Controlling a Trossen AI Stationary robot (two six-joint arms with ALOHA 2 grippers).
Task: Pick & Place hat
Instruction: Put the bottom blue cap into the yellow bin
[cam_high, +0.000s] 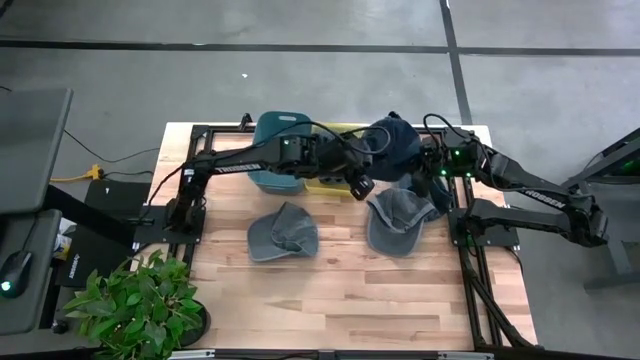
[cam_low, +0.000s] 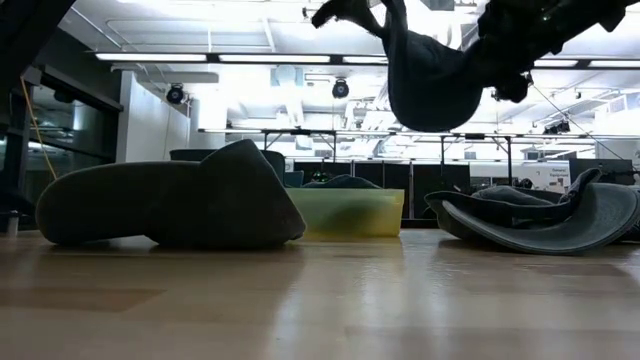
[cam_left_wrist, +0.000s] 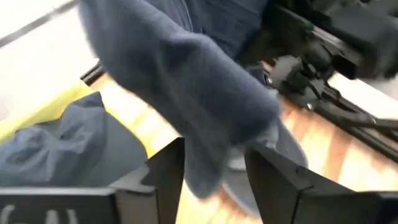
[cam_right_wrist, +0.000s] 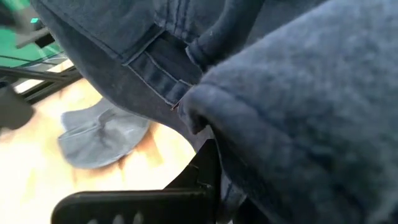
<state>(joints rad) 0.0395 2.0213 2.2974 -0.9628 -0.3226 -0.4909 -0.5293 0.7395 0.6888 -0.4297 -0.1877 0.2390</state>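
Note:
A dark blue hat (cam_high: 392, 143) hangs in the air between both arms, over the far middle of the table; in the low view the hat (cam_low: 430, 85) is well clear of the tabletop. My left gripper (cam_high: 368, 172) reaches it from the left and my right gripper (cam_high: 426, 165) from the right, the left one part open and the right one shut on its cloth. Two grey-blue hats lie on the table, one left of centre (cam_high: 283, 232) and one to the right (cam_high: 400, 220), both resting on their brims. My left gripper (cam_left_wrist: 214, 158) has a hanging fold of the hat's cloth (cam_left_wrist: 208, 134) between its two fingers (cam_left_wrist: 166, 177). The hat is lifted clear and its cloth droops slack past the fingers. Which part of the hat this is cannot be told. My right gripper (cam_right_wrist: 233, 183) is shut on a thin layer of the hat (cam_right_wrist: 267, 118), which covers most of the view. One finger (cam_right_wrist: 204, 171) shows under the cloth and the other is hidden by it. The hat is off the table.
A teal bin (cam_high: 279, 150) and a yellow-green tray (cam_high: 330, 182) with dark cloth in it stand at the far side under the left arm. Black frame rails run along both table sides. A potted plant (cam_high: 135, 300) sits at the near left corner. Bare wood lies toward the near edge.

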